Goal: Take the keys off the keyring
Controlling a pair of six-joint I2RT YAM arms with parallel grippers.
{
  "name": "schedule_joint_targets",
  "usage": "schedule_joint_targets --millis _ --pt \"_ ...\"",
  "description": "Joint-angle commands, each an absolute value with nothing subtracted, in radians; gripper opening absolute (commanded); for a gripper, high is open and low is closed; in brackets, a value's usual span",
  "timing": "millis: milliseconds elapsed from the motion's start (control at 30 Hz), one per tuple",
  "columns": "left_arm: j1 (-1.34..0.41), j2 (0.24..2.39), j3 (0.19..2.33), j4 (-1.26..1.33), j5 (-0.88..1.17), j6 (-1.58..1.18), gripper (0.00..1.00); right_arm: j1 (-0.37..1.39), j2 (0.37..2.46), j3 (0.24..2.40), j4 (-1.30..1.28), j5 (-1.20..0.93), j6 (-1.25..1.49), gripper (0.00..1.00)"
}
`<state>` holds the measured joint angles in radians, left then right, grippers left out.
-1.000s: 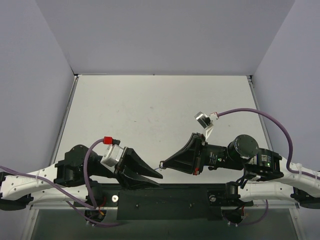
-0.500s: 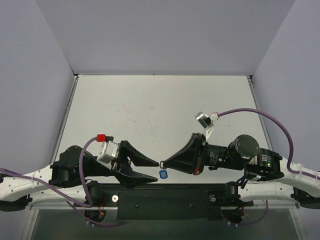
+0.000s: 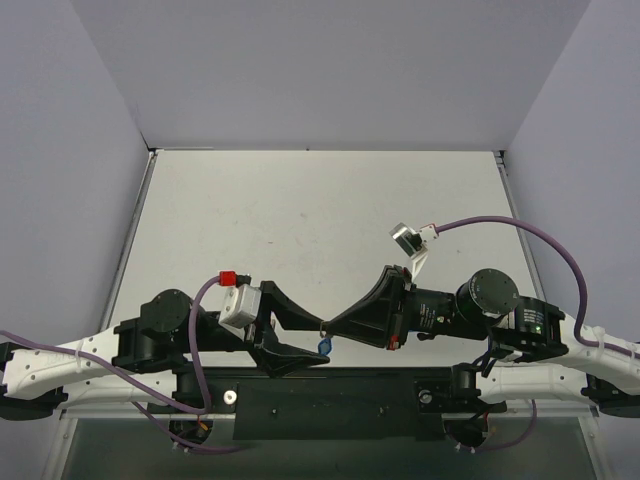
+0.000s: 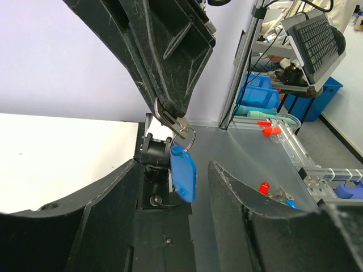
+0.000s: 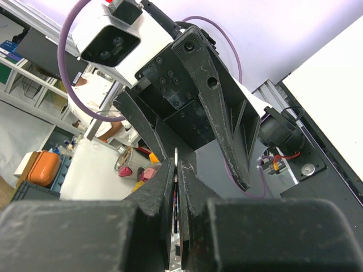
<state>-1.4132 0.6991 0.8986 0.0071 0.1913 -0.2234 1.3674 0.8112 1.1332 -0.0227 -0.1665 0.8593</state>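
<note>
My right gripper (image 3: pixel 326 326) is shut on the key (image 4: pixel 174 122), held in the air over the table's near edge. The thin metal keyring (image 4: pixel 189 137) hangs from the key, and its blue oval tag (image 4: pixel 184 174) dangles below. The tag also shows in the top view (image 3: pixel 324 345). My left gripper (image 3: pixel 321 342) is open, with one finger on either side of the hanging tag and not touching it. In the right wrist view the shut right gripper (image 5: pixel 177 164) pinches a thin metal edge, with the left gripper's fingers (image 5: pixel 221 113) right ahead.
The white table (image 3: pixel 320 210) stretches behind both grippers, walled at the back and sides. A black mounting plate (image 3: pixel 330 400) runs along the near edge under the grippers. Blue bins (image 4: pixel 266 96) and a keyboard (image 4: pixel 317 39) stand off the table.
My left gripper opened and drew back, then moved right again so its open fingers now flank the blue tag. The tag now hangs in view below the right gripper, which has stayed put.
</note>
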Motion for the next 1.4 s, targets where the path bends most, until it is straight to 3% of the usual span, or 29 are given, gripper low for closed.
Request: schedule_joint_targets --millis 0,367,1367 --pt "-1.417 0.695 0.951 0.038 0.178 -0.196 0.61 1.364 0.808 1.167 0.02 -0.179 0.844 0.0" --pt "-1.434 0.699 0.959 0.043 0.109 -0.163 0.59 1.364 0.807 1.16 0.034 -0.167 0.854 0.0" --pt "-1.7 0.741 0.988 0.061 -0.293 0.095 0.62 1.362 0.805 1.146 0.038 -0.143 0.879 0.0"
